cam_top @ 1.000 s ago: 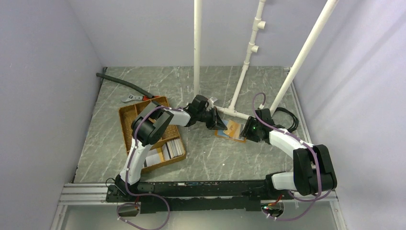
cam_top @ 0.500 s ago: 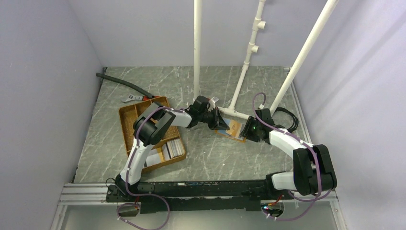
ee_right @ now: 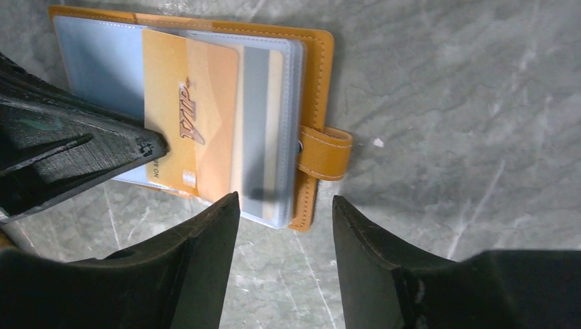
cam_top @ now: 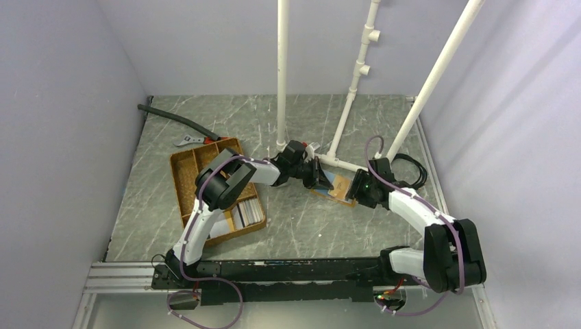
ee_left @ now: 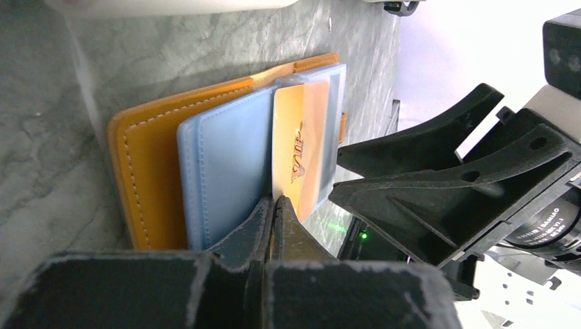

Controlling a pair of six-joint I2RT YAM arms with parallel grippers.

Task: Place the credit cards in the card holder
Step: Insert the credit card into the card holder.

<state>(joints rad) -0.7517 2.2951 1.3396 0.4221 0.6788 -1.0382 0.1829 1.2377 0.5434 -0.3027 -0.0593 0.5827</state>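
Right claw (ee_right: 284, 203) wider beside card holder (ee_right: 318, 68)

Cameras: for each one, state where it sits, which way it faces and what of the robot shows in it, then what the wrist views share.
Top external: above and behind the bases, looking down at the table; both arms whole, card holder between them, tray left.
Left wrist: on the left arm, looking along its shut left end effector at the gold card.
Right wrist: on the right arm, looking down past its open right end effector.
Shared: both wrist views show card holder, gold card and the opposite end effector.
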